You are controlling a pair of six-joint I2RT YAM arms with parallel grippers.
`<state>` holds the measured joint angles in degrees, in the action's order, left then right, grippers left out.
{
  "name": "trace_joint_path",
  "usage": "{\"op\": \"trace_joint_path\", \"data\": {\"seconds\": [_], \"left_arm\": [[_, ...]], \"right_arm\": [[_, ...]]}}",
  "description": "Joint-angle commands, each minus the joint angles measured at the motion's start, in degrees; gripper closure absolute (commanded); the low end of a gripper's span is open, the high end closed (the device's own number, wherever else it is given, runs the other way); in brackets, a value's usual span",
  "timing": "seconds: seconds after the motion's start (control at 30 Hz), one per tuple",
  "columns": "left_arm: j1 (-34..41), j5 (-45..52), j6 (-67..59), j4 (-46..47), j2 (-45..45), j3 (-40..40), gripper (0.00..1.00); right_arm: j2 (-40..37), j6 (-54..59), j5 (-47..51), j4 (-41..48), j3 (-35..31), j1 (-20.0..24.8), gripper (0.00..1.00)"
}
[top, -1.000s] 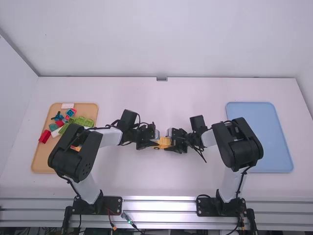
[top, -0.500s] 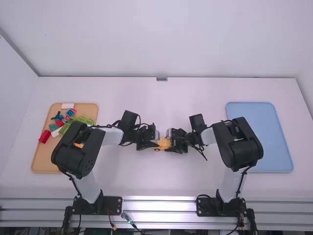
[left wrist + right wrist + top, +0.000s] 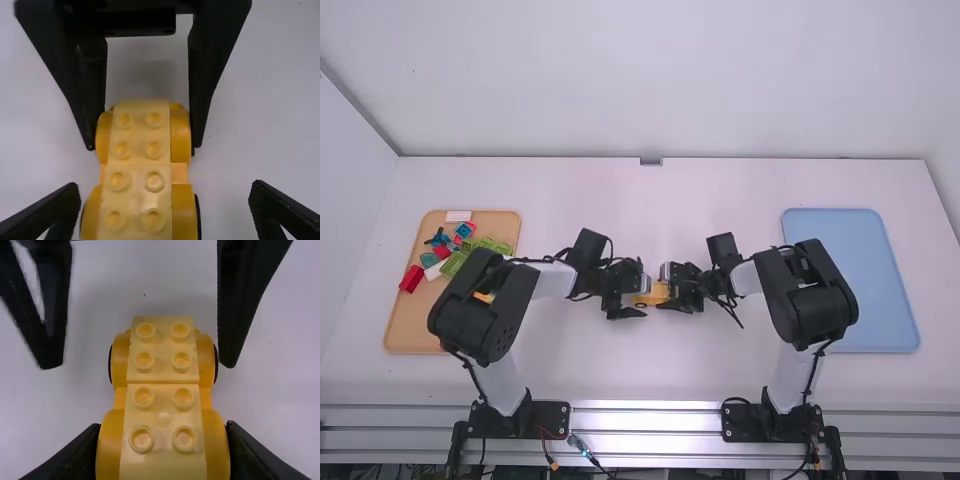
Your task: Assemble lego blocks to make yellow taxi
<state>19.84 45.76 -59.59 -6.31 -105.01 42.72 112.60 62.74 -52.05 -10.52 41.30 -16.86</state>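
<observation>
Yellow plastic makes up the Lego car chassis (image 3: 659, 293), set between the two arms just below the middle of the high view. Its pale top carries two columns of studs (image 3: 181, 361), flanked by rounded side pieces (image 3: 181, 136). The right tool (image 3: 164, 432) is grasping the chassis by one end. The left tool (image 3: 162, 197) is released, its fingers spread on either side of the other end.

The step in hand looks like building up the base, with one arm as a clamp while the other is free to work. The next move probably calls for the left tool to close again on its end of the chassis while the right tool keeps the chassis steady.

The right wrist view shows gaps between the left tool's fingers and the chassis, which the high view is too distant to settle. In turn, the high view gives the tan tray (image 3: 410, 330) at left on the white tabletop (image 3: 640, 365), with a red block (image 3: 411, 278) and green blocks (image 3: 453, 262), and the blue tray (image 3: 850, 280) at right. Whether the chassis touches the tabletop, I cannot tell.
</observation>
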Motion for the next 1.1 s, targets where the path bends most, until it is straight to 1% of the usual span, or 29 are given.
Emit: {"op": "trace_joint_path", "data": {"seconds": [0.0,0.1,0.2,0.27,0.3,0.33,0.37,0.4,0.47,0.53,0.6,0.83,0.93,1.07], "left_arm": [[-0.5,0.6,0.0,-0.3,-0.4,-0.6,0.08],[-1.2,3.0,0.0,0.3,1.6,-0.6,0.07],[-2.3,4.9,0.2,0.8,5.6,-0.6,0.05],[-2.8,4.3,0.2,1.9,9.0,-0.6,0.06],[-2.8,4.3,0.2,2.3,9.5,-0.6,0.08],[-2.8,4.3,0.2,2.9,10.3,-0.6,0.18],[-2.4,4.4,0.2,3.6,10.7,-0.6,0.87],[-2.2,4.1,0.6,4.0,10.7,-0.6,0.98],[-2.1,3.4,3.0,4.3,10.4,-0.6,0.97],[-1.7,0.4,5.4,4.0,9.2,-0.6,0.97],[-1.4,-0.5,5.3,3.5,7.7,-0.6,0.97],[-1.6,0.3,5.2,2.3,3.4,-0.6,0.98],[-1.3,-0.1,7.5,0.7,1.2,-0.6,0.98],[-1.3,-0.5,7.3,1.4,-1.4,-0.3,0.98]], "right_arm": [[0.6,-0.8,2.6,0.6,0.4,-0.1,0.47],[0.6,-0.8,2.6,0.5,0.4,-0.1,0.47],[0.6,-0.8,2.6,0.6,0.4,-0.1,0.46],[0.6,-0.8,2.6,0.7,0.4,-0.1,0.47],[0.6,-0.8,2.6,0.7,0.4,-0.1,0.47],[0.6,-0.8,2.6,0.7,0.4,-0.1,0.47],[0.6,-0.8,2.6,0.7,0.4,-0.1,0.47],[0.6,-0.8,2.6,0.7,0.4,-0.1,0.46],[0.6,-0.8,2.5,0.7,0.4,-0.1,0.47],[0.6,-0.8,2.5,0.7,0.4,-0.1,0.46],[0.6,-0.8,2.4,0.7,0.4,-0.1,0.46],[0.6,-0.8,2.4,0.8,0.4,-0.1,0.47],[0.6,-0.8,2.4,0.9,0.4,-0.1,0.47],[0.6,-0.8,2.4,0.9,0.4,-0.1,0.47]]}}
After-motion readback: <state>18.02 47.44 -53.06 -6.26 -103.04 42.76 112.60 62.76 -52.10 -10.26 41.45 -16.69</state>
